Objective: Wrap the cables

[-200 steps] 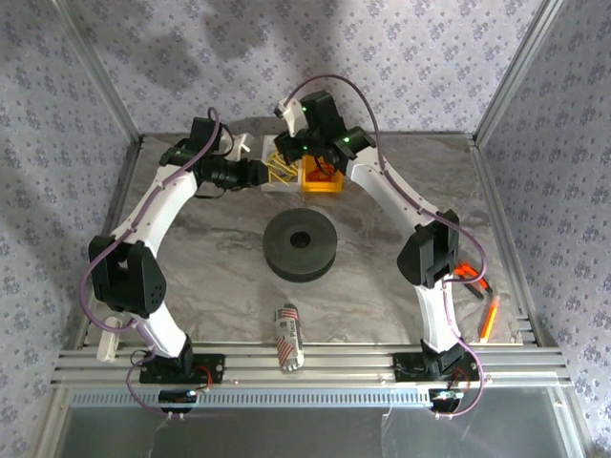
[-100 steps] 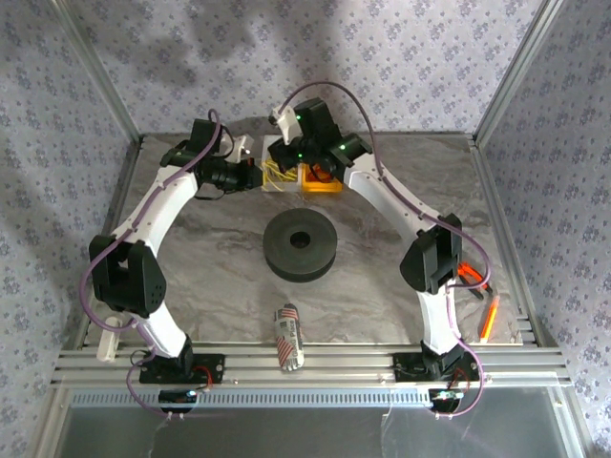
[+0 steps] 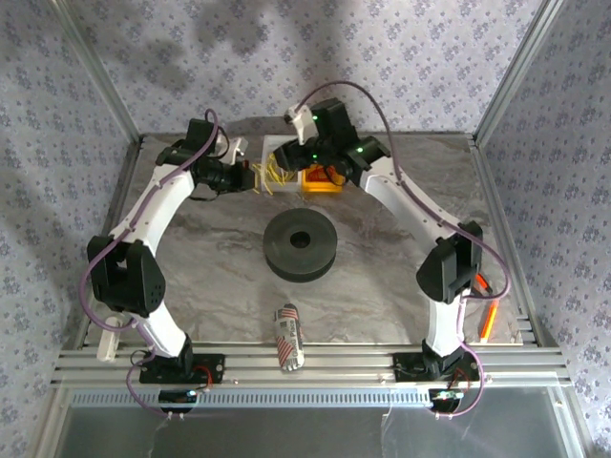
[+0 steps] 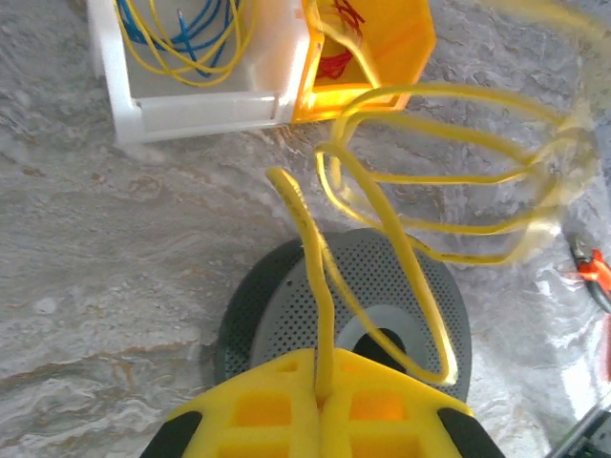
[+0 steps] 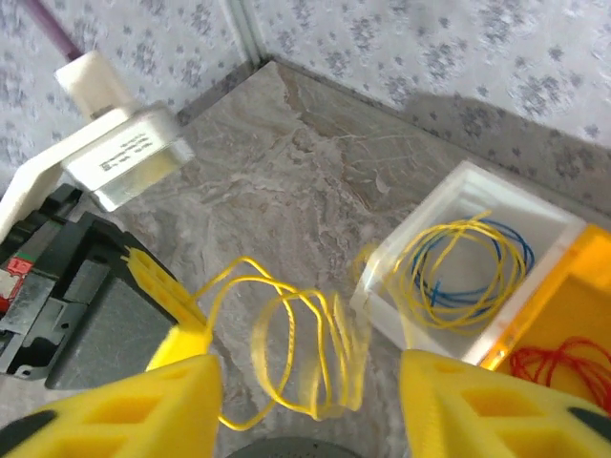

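Mid-coiling, the left jaws pinched the yellow cable (image 4: pixel 307 239) while the right jaws stood released, likely needing next to catch its loose loops.

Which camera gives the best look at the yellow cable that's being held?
Left wrist: the yellow cable looms large, loops distinct, pinched in the left gripper. Right wrist shows the cable blurred; top external, as a small tangle.

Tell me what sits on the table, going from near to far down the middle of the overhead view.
small can → black spool → orange bin
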